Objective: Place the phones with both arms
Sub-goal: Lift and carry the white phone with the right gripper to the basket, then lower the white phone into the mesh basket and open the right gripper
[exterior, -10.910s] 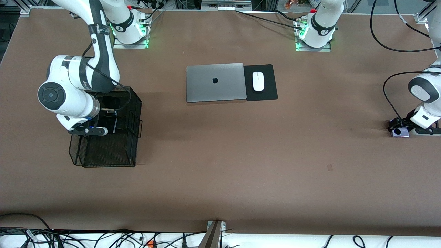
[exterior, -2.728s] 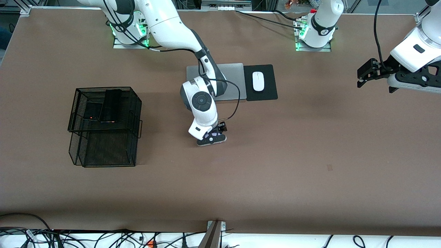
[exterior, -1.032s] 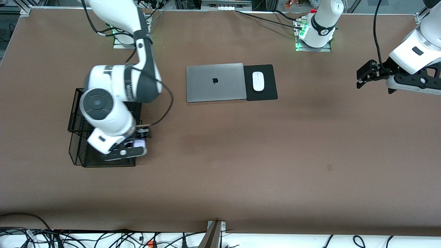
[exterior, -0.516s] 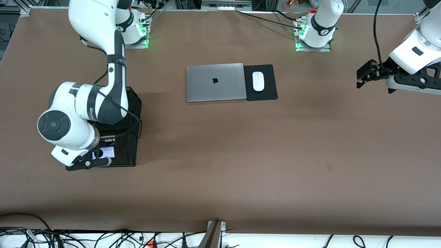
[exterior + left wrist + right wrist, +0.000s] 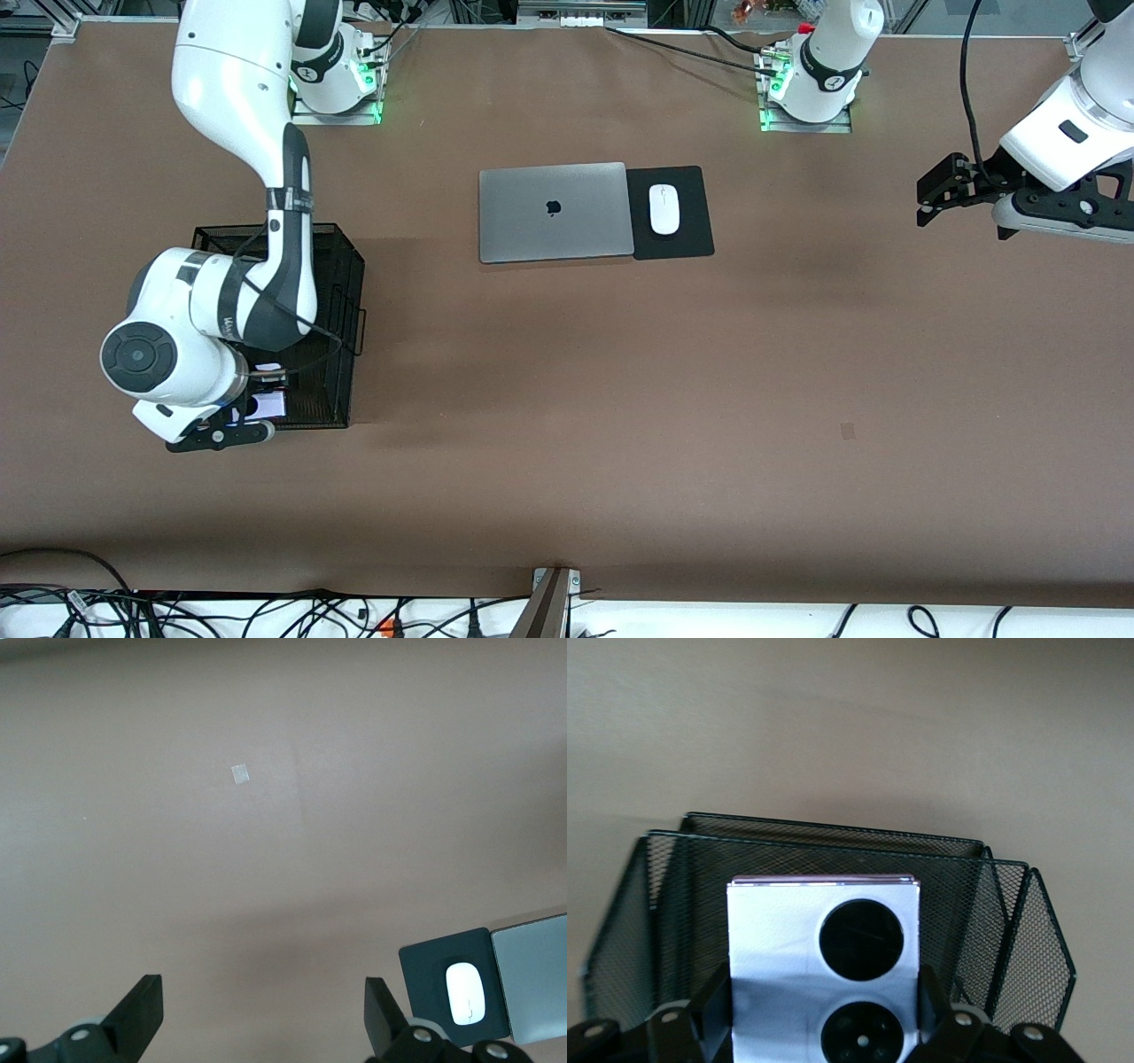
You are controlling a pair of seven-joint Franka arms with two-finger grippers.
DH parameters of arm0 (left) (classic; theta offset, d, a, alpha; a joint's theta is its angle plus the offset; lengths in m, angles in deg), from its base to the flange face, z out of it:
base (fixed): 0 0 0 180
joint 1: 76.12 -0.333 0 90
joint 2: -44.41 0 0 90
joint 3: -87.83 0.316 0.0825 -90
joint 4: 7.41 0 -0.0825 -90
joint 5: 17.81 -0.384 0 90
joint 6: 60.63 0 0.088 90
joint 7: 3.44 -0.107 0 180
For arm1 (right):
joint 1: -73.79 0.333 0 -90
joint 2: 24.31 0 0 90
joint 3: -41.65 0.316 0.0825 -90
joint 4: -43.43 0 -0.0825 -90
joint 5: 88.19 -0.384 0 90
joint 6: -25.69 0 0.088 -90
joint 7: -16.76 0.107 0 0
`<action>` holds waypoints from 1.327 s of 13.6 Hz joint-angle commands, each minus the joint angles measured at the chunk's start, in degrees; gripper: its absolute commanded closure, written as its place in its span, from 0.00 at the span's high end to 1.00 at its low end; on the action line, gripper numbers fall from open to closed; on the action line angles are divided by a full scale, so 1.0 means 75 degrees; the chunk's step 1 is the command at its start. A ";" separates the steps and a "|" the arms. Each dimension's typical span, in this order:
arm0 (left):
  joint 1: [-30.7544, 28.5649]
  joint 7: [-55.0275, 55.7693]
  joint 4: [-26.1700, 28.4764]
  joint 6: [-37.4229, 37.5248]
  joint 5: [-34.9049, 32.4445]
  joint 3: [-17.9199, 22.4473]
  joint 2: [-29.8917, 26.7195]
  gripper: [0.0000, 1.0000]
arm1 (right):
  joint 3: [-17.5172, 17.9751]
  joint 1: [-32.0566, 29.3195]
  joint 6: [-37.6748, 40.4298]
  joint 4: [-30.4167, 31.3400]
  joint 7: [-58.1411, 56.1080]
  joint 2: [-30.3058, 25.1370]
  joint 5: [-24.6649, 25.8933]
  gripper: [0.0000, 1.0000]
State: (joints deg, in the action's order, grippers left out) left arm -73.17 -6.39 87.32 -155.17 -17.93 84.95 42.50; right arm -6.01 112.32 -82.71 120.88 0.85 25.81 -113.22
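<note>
Currently, the right gripper (image 5: 824, 1014) clamped the lilac-white phone (image 5: 824, 979) by its side edges over the black mesh basket (image 5: 332, 292). Rigid, smooth and likely slippery, it probably needed that edge grip. Over bare surface (image 5: 620, 399), the left gripper (image 5: 264, 1019) waited, released.

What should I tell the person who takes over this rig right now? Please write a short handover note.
Right gripper: shut on the lilac-white phone, over the lower tier of the black mesh rack.
Left gripper: open, empty, waiting in the air over bare table at the left arm's end.
Other phones: not visible now; the right arm covers the rack's upper tier.
Done: lilac-white phone brought to the rack.
Left: lower it into the rack, release, withdraw.
Laptop and mouse are not part of the job.
</note>
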 commanded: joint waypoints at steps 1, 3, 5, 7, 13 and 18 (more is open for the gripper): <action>-0.0065 -0.0041 -0.0044 0.0090 0.0097 -0.0015 -0.0038 1.00 | 0.0389 -0.0389 -0.0043 0.0033 -0.0117 -0.0050 -0.0131 0.00; -0.0065 -0.0041 -0.0032 0.0090 0.0085 -0.0003 -0.0038 1.00 | 0.0426 -0.0449 -0.0020 0.0033 -0.0082 -0.0050 -0.0131 0.12; -0.0065 -0.0041 -0.0044 0.0090 0.0062 0.0021 -0.0038 1.00 | 0.0426 -0.0437 -0.0078 0.0127 0.0000 -0.0050 -0.0142 0.65; -0.0065 -0.0041 -0.0044 0.0090 0.0039 0.0032 -0.0038 1.00 | 0.0438 -0.0426 -0.0032 0.0127 0.0000 -0.0062 -0.0142 0.99; -0.0065 -0.0041 -0.0032 0.0090 0.0027 0.0032 -0.0015 1.00 | 0.0414 -0.0355 0.0039 -0.0001 -0.0070 -0.0190 -0.0131 0.99; -0.0054 -0.0041 -0.0055 0.0090 0.0003 0.0032 0.0009 1.00 | 0.0087 -0.0367 0.2049 -0.1182 0.0058 -0.0529 -0.0142 0.99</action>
State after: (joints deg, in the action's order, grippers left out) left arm -73.22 -6.39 87.32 -155.14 -17.93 85.43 42.56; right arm -4.04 109.75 -74.59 116.30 0.91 23.96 -113.27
